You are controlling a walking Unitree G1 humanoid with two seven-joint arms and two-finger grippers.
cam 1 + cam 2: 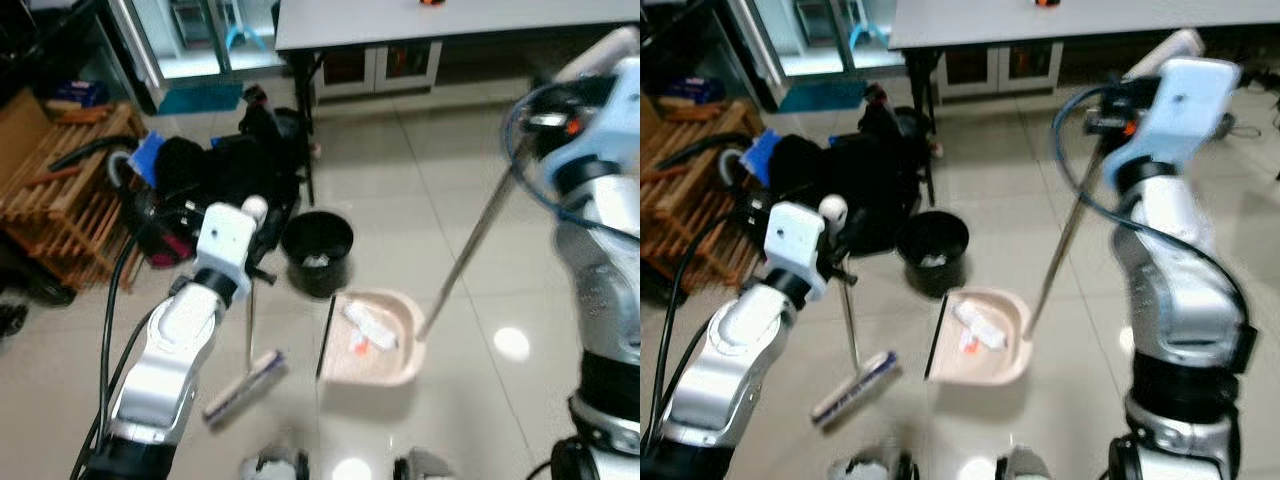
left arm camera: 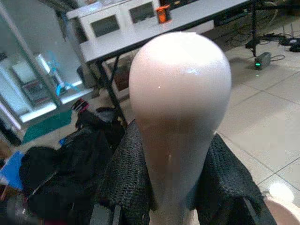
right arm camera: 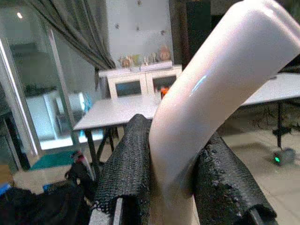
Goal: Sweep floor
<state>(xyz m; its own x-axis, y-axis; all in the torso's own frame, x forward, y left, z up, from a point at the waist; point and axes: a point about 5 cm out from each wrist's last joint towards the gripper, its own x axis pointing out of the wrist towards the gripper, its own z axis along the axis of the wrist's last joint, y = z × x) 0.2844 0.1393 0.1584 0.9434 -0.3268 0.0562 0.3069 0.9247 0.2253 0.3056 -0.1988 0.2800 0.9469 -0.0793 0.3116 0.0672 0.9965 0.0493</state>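
Note:
My left gripper [image 2: 176, 187] is shut on the rounded white top of a short broom's handle [image 1: 249, 320]. The broom's head [image 1: 245, 385] rests on the tiles in front of my feet. A beige dustpan [image 1: 405, 300] is held off the floor just to the right of the broom. It holds white paper scraps and an orange bit [image 1: 368, 328]. Its long metal pole [image 1: 470, 245] rises up and to the right to my right gripper [image 1: 1115, 120], which is shut on the pole's curved white grip [image 3: 201, 89].
A black bin [image 1: 317, 250] with white litter inside stands just behind the dustpan. Black bags [image 1: 220, 170] are piled at the left beside a table leg. A wooden rack [image 1: 60, 190] lies further left. A grey table [image 1: 450, 20] spans the back.

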